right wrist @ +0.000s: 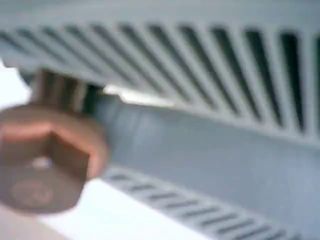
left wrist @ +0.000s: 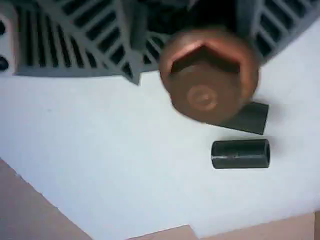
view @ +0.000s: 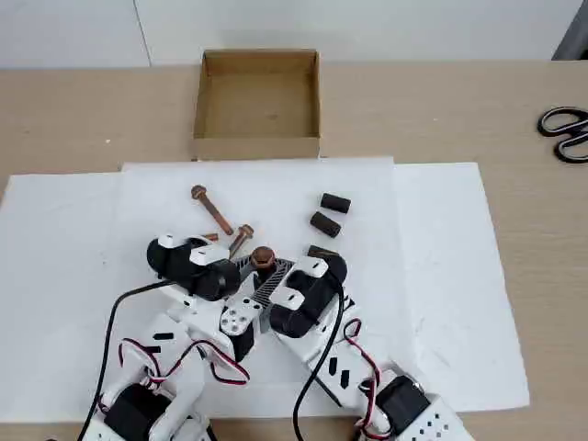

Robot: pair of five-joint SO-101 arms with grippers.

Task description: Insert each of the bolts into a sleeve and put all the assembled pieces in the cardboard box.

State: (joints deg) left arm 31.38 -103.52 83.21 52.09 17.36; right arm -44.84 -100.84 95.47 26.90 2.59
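High view, bolt [view: 263, 257] at left end effector [view: 246, 266]

bolts [view: 213, 210]: copper-toned metal, dull sheen
sleeves [view: 335, 203]: black, matt, smooth
cardboard box [view: 207, 101]: raw brown card, matt
sheet [view: 64, 239] in front of the cardboard box: white paper, smooth
table [view: 459, 110]: pale wood-look, matt
arm casings [view: 303, 299]: black and white plastic, slightly glossy

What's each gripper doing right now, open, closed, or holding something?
Left gripper: closed on a bolt.
Right gripper: cannot be told.
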